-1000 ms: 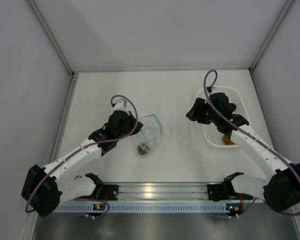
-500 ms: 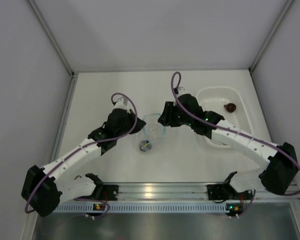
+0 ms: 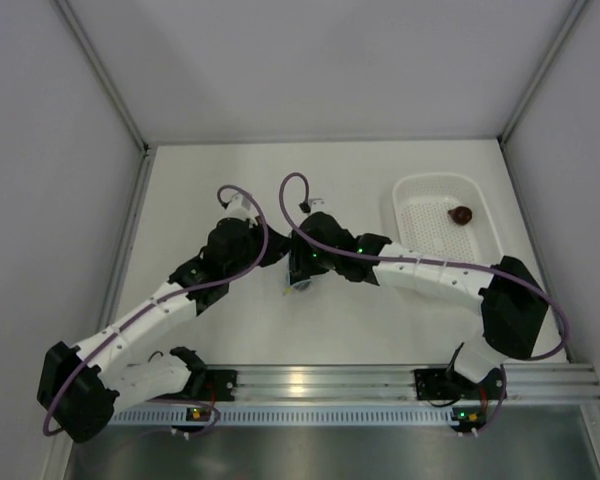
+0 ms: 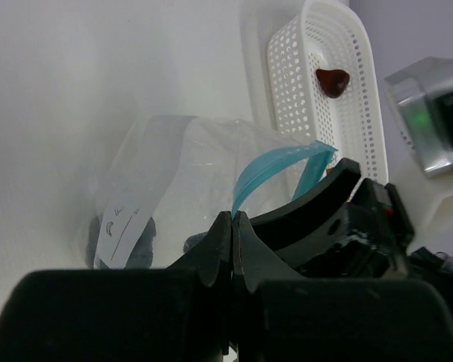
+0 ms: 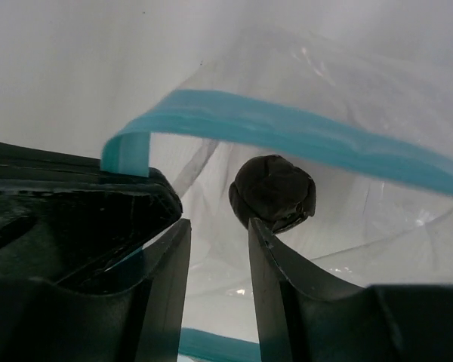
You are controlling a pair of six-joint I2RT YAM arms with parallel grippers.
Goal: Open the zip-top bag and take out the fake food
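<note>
My left fingers (image 4: 232, 230) are clamped on the blue zip strip (image 4: 275, 162) of the zip-top bag (image 4: 174, 151), mid-worktop (image 3: 380, 320). My right fingers (image 5: 180, 237), narrowly apart and gripping nothing, sit in its mouth, with a dark piece (image 5: 273, 192) just past the tips. A maroon piece (image 3: 462, 213) lies in the white basket (image 3: 420, 228).

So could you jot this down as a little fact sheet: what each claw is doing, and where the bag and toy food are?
Left gripper: shut, pinching the zip-top bag by its blue zip strip
Right gripper: jaws apart, tips in the bag's open mouth, holding nothing
Dark food piece: inside the bag, just beyond the right fingertips
Maroon food piece: out of the bag, lying in the white basket
Bag state: open
</note>
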